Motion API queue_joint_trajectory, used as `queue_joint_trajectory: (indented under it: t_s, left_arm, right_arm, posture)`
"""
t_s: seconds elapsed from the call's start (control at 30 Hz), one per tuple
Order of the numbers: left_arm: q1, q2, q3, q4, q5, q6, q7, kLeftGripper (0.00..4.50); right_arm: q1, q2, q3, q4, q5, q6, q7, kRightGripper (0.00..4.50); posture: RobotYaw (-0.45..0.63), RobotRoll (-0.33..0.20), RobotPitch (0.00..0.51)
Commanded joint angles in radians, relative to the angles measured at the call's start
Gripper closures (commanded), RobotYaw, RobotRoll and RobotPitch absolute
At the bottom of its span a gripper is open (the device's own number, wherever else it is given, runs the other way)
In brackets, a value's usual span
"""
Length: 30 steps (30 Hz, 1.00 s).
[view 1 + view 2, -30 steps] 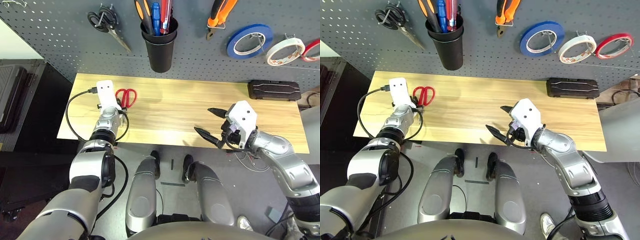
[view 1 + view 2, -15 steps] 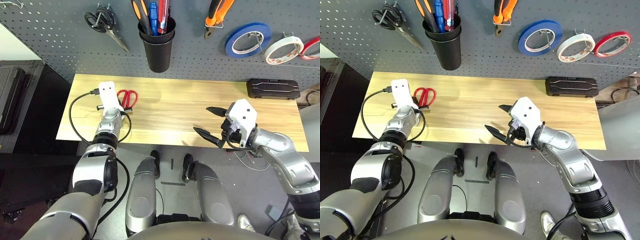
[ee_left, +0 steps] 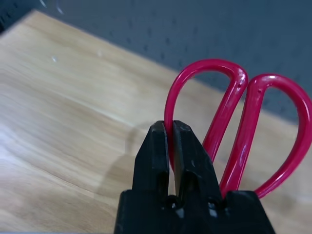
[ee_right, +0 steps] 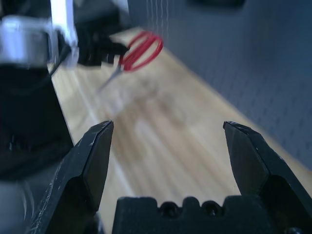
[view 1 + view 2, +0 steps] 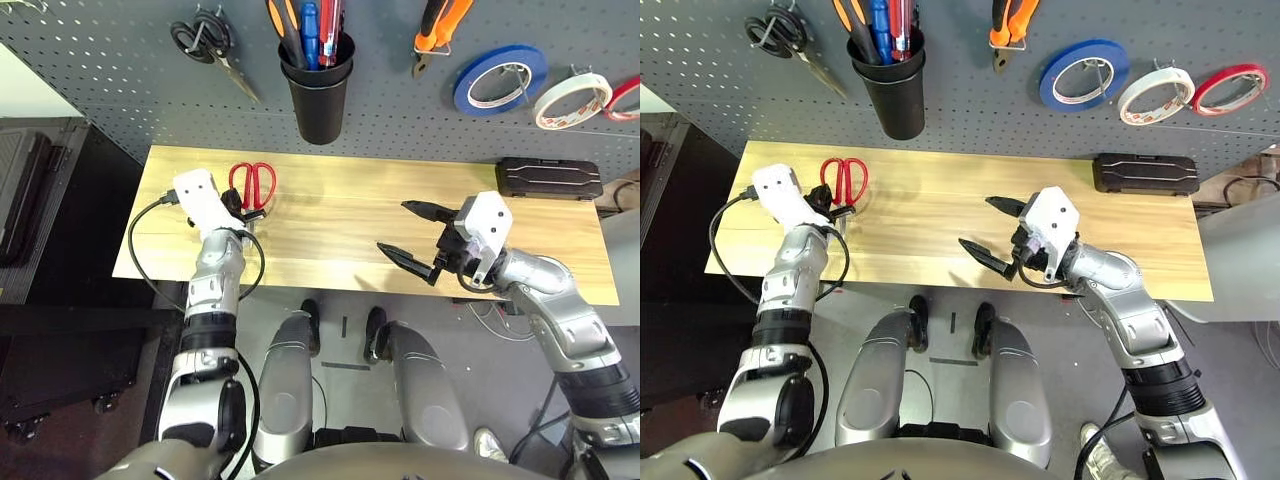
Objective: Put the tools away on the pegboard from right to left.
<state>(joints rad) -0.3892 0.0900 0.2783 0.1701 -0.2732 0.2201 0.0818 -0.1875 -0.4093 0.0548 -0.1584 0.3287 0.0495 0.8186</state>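
The red-handled scissors (image 5: 252, 184) sat at the left end of the wooden table (image 5: 340, 225), pinched in the left gripper (image 3: 170, 146), whose black fingers were clamped together on one handle loop. Their long axis ran roughly from 12 to 6 o'clock in the head view, the two red loops toward the pegboard (image 5: 120, 70) at 12 and the thin steel blades toward 6; they looked lifted off the wood. The right gripper (image 5: 412, 234) hovered over the table's right half with its jaws spread wide, holding nothing and pointing toward 9 o'clock.

On the pegboard hung one pair of black-handled scissors (image 5: 205, 42), one black cup (image 5: 319, 92) of tools, one pair of orange-and-black-handled pliers (image 5: 438, 27) and three tape rolls: blue (image 5: 499, 80), white (image 5: 570, 102), red (image 5: 625, 100). One black case (image 5: 548, 179) lay at the table's far right.
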Motion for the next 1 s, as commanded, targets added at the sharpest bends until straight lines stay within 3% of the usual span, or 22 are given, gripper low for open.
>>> queue_joint_trajectory:
  t_s: [0.03, 0.43, 0.73, 1.0]
  left_arm:
    - [0.046, -0.017, 0.034, -0.104, -0.042, 0.016, 0.011, 4.49]
    - [0.087, -0.035, 0.060, -0.358, -0.142, 0.017, -0.015, 4.49]
    - [0.080, -0.033, 0.064, -0.469, -0.186, 0.053, 0.009, 4.49]
    - [-0.025, 0.004, 0.074, -0.490, -0.217, 0.093, 0.027, 4.49]
  right_arm:
    - [0.002, 0.035, -0.013, 0.059, 0.033, -0.107, 0.044, 0.00]
    - [-0.082, 0.162, -0.020, 0.252, 0.078, -0.377, 0.128, 0.00]
    - [-0.118, 0.182, -0.023, 0.306, 0.097, -0.412, 0.158, 0.00]
    - [-0.127, 0.175, -0.033, 0.277, 0.107, -0.384, 0.140, 0.00]
  posture:
    - [0.22, 0.000, 0.336]
    - [0.30, 0.000, 0.309]
    - [0.33, 0.000, 0.294]
    - [0.32, 0.000, 0.288]
